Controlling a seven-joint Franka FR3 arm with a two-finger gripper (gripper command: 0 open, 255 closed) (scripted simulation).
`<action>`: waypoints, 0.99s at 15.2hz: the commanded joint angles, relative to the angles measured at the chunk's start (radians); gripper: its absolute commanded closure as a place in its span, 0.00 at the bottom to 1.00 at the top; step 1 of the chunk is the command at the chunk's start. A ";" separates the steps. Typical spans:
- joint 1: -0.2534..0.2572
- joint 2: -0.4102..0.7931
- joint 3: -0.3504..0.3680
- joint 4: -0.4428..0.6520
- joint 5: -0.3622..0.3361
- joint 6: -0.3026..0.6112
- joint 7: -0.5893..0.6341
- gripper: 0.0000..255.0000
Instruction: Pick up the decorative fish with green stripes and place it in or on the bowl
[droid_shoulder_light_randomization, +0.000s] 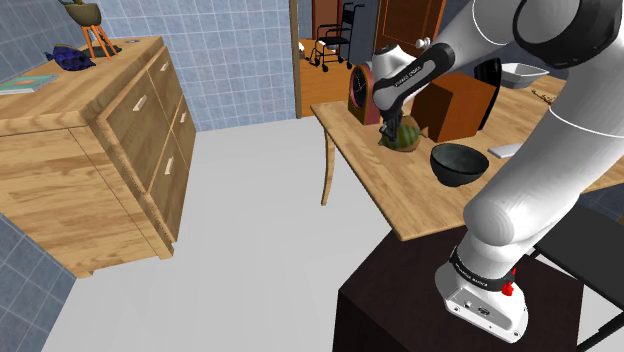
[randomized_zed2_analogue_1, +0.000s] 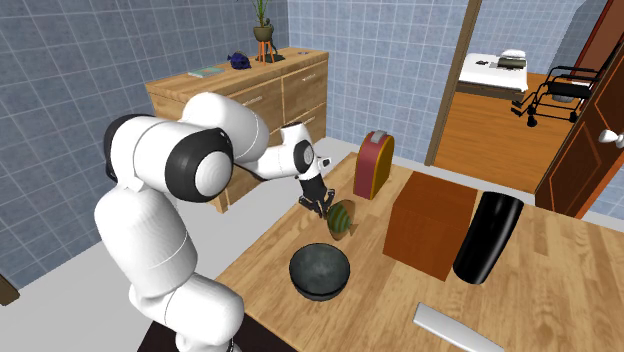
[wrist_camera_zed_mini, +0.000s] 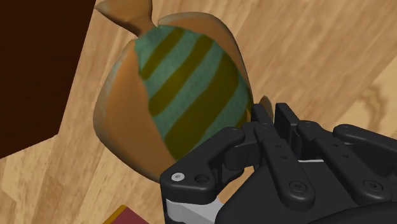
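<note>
The striped fish (droid_shoulder_light_randomization: 405, 137), orange-brown with green bands, sits on the wooden table (droid_shoulder_light_randomization: 400, 205) in the shoulder view, right against the tips of the black gripper (droid_shoulder_light_randomization: 388, 130). The dark bowl (droid_shoulder_light_randomization: 459, 163) stands apart from the fingers, on the fish's far side from them.

In the second exterior view the fish (randomized_zed2_analogue_1: 344, 218) leans tilted just beside the gripper (randomized_zed2_analogue_1: 323, 208). The bowl (randomized_zed2_analogue_1: 320, 272) lies near, clear of the fingers, and a brown box (randomized_zed2_analogue_1: 432, 222) stands beyond the fish.

In the wrist view the fish (wrist_camera_zed_mini: 178, 95) shows its flat side, its rim touching the fingers (wrist_camera_zed_mini: 261, 118). Whether these pinch the rim or merely rest beside it, I cannot tell.
</note>
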 joint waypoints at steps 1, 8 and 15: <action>0.001 -0.013 0.000 0.010 0.006 -0.021 -0.010 1.00; 0.006 -0.063 0.005 0.053 0.028 -0.111 -0.044 1.00; 0.011 -0.103 0.009 0.108 0.046 -0.202 -0.075 1.00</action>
